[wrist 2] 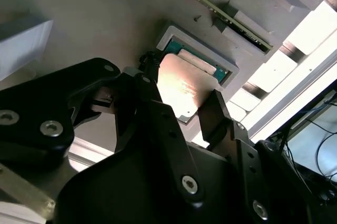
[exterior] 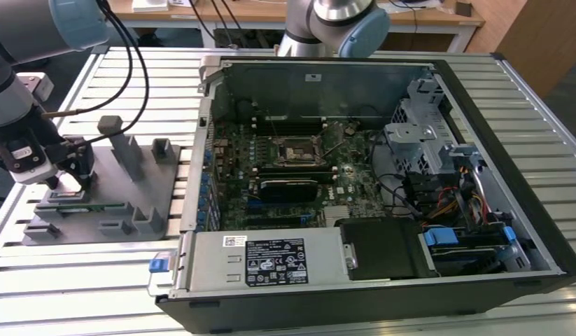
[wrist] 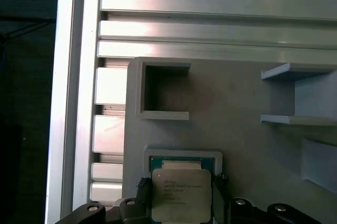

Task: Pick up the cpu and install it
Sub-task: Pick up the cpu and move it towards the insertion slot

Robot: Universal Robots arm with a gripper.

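Claw (wrist: 180, 191): pinching the cpu (wrist: 181, 197) by opposite edges.
Cpu location: over grey fixture (exterior: 129, 210) pocket, at the exterior view's left of computer case (exterior: 269, 311).

The cpu (wrist: 181, 195) is cut off by the first wrist view's edge, fingers (wrist: 220, 200) hiding its flanks.

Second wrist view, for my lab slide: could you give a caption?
Gripper shut on the cpu at its nest in the grey fixture.
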